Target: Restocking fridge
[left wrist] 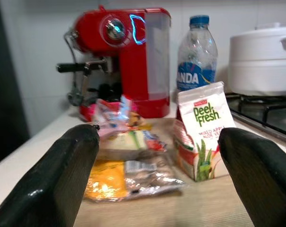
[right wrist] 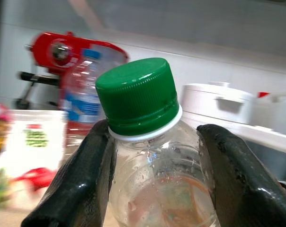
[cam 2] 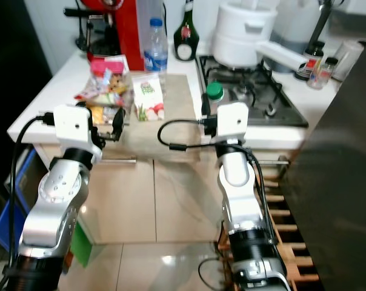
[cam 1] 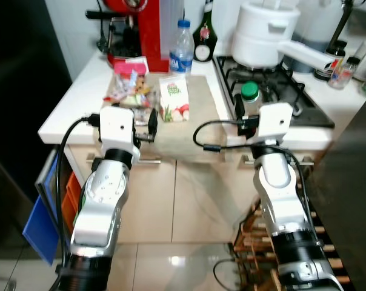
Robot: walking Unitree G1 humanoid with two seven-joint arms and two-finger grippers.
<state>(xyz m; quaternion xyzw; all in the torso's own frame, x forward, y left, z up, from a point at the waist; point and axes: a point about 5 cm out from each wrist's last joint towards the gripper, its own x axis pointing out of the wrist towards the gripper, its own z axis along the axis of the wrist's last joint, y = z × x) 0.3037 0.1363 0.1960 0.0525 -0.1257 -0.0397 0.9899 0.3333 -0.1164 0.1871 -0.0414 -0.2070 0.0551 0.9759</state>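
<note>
Green-capped clear bottle (right wrist: 147,142) sits between the two black fingers (right wrist: 81,184) of the right gripper (right wrist: 155,175), which press against its shoulder on either side just below the cap; the bottle is held up in the air at the front of the gas hob (cam 1: 274,91). Left gripper (left wrist: 157,175) hovers at the desk's front edge with its fingers (left wrist: 58,179) spread wide and touching nothing. Between and beyond those fingers lie the goods on a beige mat (cam 1: 195,115): a small juice carton (left wrist: 202,132) marked "Peel Fresh", standing upright, and, near it on the robot's left, a loose heap of wrapped snack packets (left wrist: 126,156). Behind the carton stands a clear water bottle (left wrist: 196,54) with a blue cap and blue label, and beside that a red coffee machine (left wrist: 124,61) against the wall. White lidded pot (cam 1: 262,33) rests on the hob. Dark bottle (cam 1: 204,39) stands at the back of the desk between the water bottle and the pot. Both silver arms reach forward over beige cabinet doors (cam 1: 171,200).
</note>
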